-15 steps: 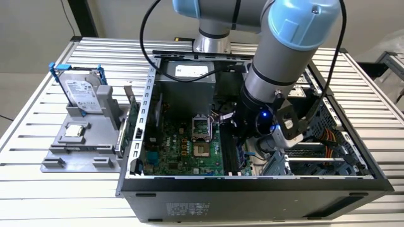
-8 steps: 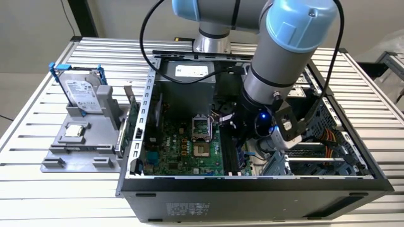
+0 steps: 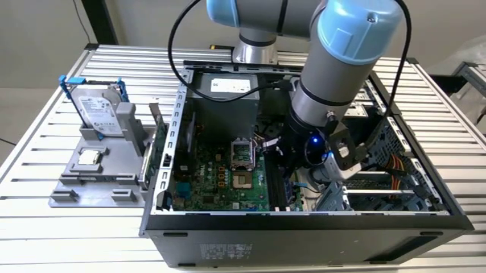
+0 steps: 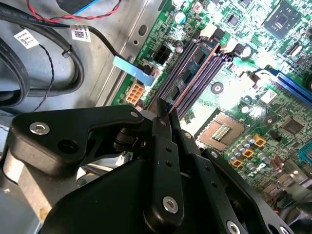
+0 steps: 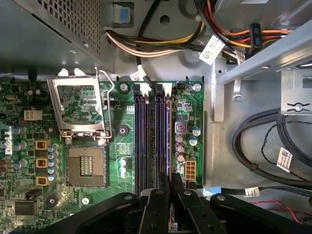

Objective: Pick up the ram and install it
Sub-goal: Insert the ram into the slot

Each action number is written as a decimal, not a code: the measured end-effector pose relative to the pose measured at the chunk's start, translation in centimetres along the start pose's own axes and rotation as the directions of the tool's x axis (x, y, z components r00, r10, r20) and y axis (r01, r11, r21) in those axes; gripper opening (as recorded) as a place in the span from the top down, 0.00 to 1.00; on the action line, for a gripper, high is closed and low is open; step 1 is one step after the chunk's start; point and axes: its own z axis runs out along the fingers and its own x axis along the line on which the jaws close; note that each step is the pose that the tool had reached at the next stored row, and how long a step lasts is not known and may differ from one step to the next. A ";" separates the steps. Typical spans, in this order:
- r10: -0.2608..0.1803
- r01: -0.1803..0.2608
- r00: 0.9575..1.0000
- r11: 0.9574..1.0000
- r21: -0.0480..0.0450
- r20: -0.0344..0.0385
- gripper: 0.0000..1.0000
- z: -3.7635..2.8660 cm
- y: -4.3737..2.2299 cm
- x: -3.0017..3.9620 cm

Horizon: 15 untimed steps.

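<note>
One black tool [image 5: 171, 187] pinches the thin green ram [image 5: 171, 222] above long slots [image 5: 152, 141].

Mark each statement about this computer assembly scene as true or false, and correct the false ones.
1. The hard drive stands upright on the grey holder outside the computer case. True.
2. The processor socket has its cover clamped down. False: its metal frame is swung open.
3. The gripper is inside the computer case, close to the memory slots. True.
4. The computer case is closed. False: it lies open, with the motherboard exposed.
</note>
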 end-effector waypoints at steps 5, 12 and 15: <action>0.000 0.000 1.000 1.000 0.001 0.000 1.00 0.08 0.13 0.00; 0.000 0.000 1.000 1.000 0.004 0.000 1.00 0.39 0.13 -0.01; 0.000 0.000 1.000 1.000 0.005 0.000 1.00 0.50 0.15 -0.01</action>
